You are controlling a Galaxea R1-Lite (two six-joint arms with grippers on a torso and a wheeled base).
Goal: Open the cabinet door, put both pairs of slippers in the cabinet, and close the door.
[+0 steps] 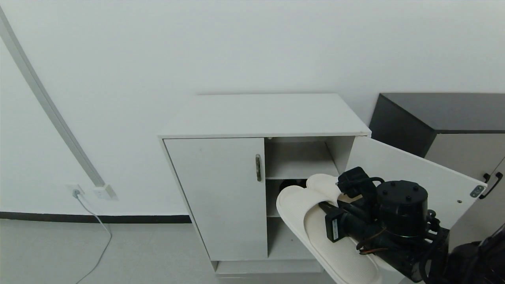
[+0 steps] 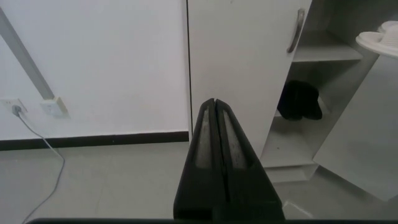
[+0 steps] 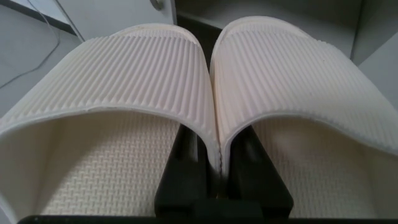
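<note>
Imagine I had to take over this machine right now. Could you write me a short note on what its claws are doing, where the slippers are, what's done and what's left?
Right claw: shut on the white slippers, both pinched together and held in front of the cabinet's open side.
Left claw: shut, empty, off to the left of the cabinet.
Done: the right door is open. A dark thing, probably the other pair, lies inside.
Left: set the white pair on a shelf, let go, then close the door.
</note>
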